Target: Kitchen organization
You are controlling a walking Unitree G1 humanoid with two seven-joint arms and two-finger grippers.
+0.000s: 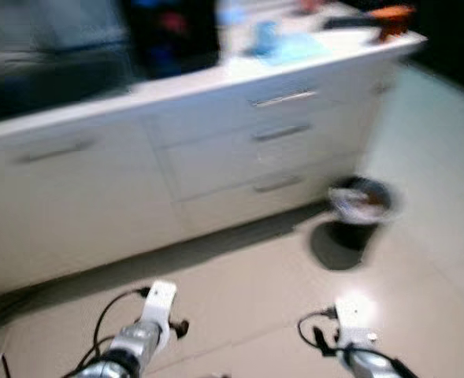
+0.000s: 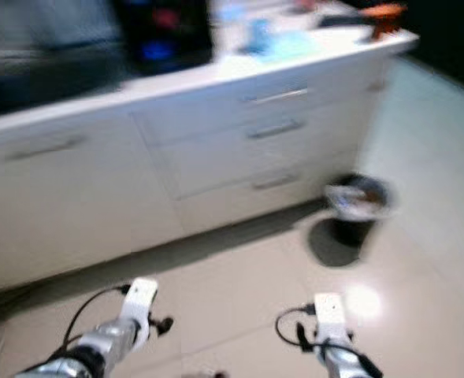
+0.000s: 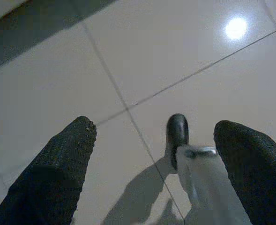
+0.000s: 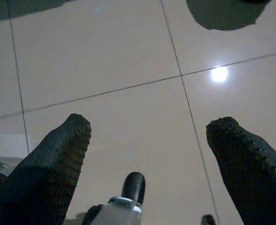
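A glossy floor of large pale beige tiles (image 1: 421,157) with thin dark grout lines spreads across the lower part of the blurred head views and carries one bright round light reflection. Along its far side runs a long white kitchen cabinet (image 1: 82,197), and a white countertop (image 1: 216,75) lies on top of it. In the cabinet's right part sits a stack of three white drawers (image 1: 275,146), each with a slim metal bar handle, while another bar handle shows on the door panel to the left. A large black boxy object (image 1: 172,31), too blurred to identify, stands on the countertop near the middle; to its right lies a light blue cloth-like thing (image 1: 291,47), and at the far right corner sits something orange and dark (image 1: 385,20) whose shape cannot be made out. On the floor, just beside the cabinet's right end, stands a small round dark waste bin (image 1: 359,206) with a pale liner and some pale contents, casting a dark shadow on the tiles towards the robot. At the bottom edge both silver arms reach forward over the bare tiles, well apart from the cabinet and the bin. In the left wrist view the left gripper (image 3: 156,154) hangs above the floor with its two black textured fingers (image 3: 63,164) spread wide and nothing between them. In the right wrist view the right gripper (image 4: 149,154) hangs likewise, its black fingers (image 4: 58,159) spread and empty, with the bin's shadow at the far edge of that view.
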